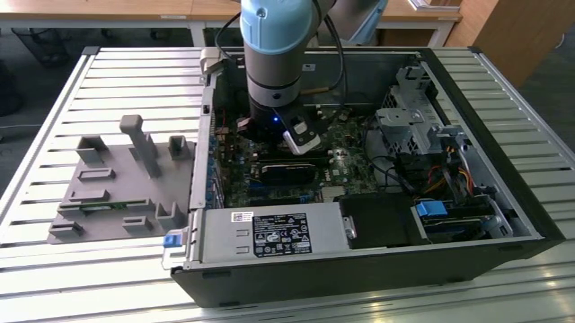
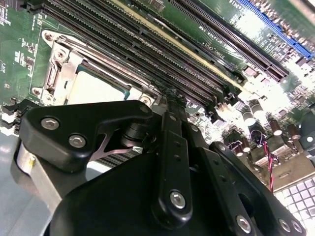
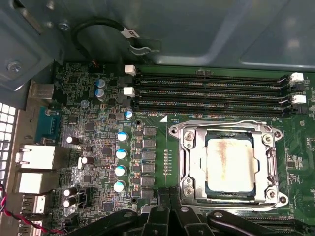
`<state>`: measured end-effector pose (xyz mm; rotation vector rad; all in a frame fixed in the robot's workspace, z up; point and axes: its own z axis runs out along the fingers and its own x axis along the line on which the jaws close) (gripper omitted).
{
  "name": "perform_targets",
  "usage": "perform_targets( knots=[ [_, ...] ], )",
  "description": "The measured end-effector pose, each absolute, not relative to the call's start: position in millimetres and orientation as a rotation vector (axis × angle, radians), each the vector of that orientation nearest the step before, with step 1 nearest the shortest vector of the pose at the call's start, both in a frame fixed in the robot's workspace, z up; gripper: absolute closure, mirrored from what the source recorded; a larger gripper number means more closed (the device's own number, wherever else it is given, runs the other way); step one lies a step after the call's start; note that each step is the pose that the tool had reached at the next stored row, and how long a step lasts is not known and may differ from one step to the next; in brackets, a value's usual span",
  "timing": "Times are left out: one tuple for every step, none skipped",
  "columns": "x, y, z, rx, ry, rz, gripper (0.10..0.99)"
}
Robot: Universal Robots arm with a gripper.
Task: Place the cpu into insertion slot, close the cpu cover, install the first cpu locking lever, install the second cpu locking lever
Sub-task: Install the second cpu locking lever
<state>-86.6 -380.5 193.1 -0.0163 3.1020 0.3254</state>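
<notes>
Silver-grey metal of the cpu (image 3: 230,164) is seen seated in the insertion slot (image 3: 212,189), framed through the window of the cpu cover (image 3: 195,162), which is lowered flat around it on the green motherboard (image 3: 98,137). Four memory slots (image 3: 211,93) are laid just beside the socket. In the exterior view, the arm is reached down into the open computer case (image 1: 503,202) on the slatted table (image 1: 108,74). The gripper (image 2: 172,98) is held near the socket with nothing visibly grasped; its jaws are shut.
</notes>
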Motion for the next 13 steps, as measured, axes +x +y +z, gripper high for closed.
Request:
perform_targets(
  knots=[
    [-86.6, -380.6, 193.1, -0.016, 3.102, 0.326, 0.98],
    [-86.5, -380.9, 193.1, -0.016, 3.102, 0.326, 0.98],
    [-86.2, -381.0, 193.1, -0.016, 3.102, 0.325, 0.98],
    [-86.0, -381.0, 193.1, -0.015, 3.102, 0.325, 0.98],
    [-85.5, -381.0, 193.1, -0.013, 3.102, 0.325, 0.98],
    [-85.1, -381.1, 193.1, -0.013, 3.102, 0.325, 0.98],
    [-84.7, -381.1, 193.2, -0.012, 3.102, 0.325, 0.98],
    [-84.7, -381.1, 193.2, -0.012, 3.102, 0.325, 0.98],
    [-84.7, -381.1, 193.2, -0.012, 3.102, 0.325, 0.98],
    [-84.7, -381.0, 193.4, -0.012, 3.102, 0.325, 0.98],
    [-84.6, -381.0, 193.6, -0.012, 3.102, 0.326, 0.98],
    [-84.7, -381.1, 194.1, -0.012, 3.102, 0.325, 0.98],
    [-84.7, -381.1, 194.5, -0.012, 3.102, 0.325, 0.98]
  ],
)
